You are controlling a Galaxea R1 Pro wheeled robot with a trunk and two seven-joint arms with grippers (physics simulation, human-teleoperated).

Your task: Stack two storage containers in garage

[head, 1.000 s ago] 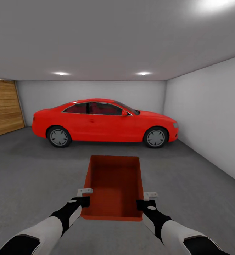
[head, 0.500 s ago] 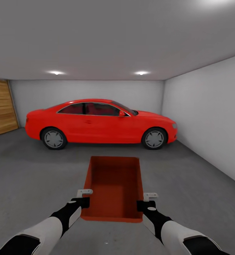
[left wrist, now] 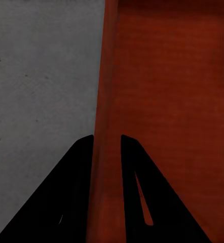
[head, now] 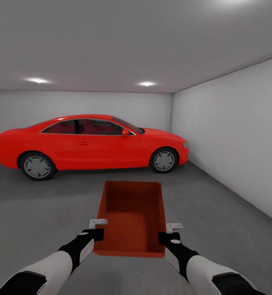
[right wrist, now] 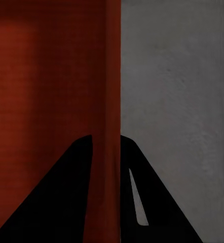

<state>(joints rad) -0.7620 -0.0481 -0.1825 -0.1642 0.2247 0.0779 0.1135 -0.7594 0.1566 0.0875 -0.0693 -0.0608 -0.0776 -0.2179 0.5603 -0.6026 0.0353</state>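
I hold one orange-red storage container (head: pixel 131 215) in front of me, above the dark grey concrete floor (head: pixel 37 213) of the garage. It is open-topped and empty. My left gripper (head: pixel 98 228) is shut on its left wall, with a black finger (left wrist: pixel 79 177) on either side of the thin wall (left wrist: pixel 107 152). My right gripper (head: pixel 168 231) is shut on the right wall (right wrist: pixel 112 126) in the same way. The other container is out of view.
A red coupe car (head: pixel 90 145) stands across the garage ahead, side-on. A plain white wall (head: pixel 234 139) runs along the right. Bare concrete lies between me and the car and to the left.
The whole view has swung to the right: car and lights slid left and the wooden door at far left went out of view. The container and both grippers stay as they were.
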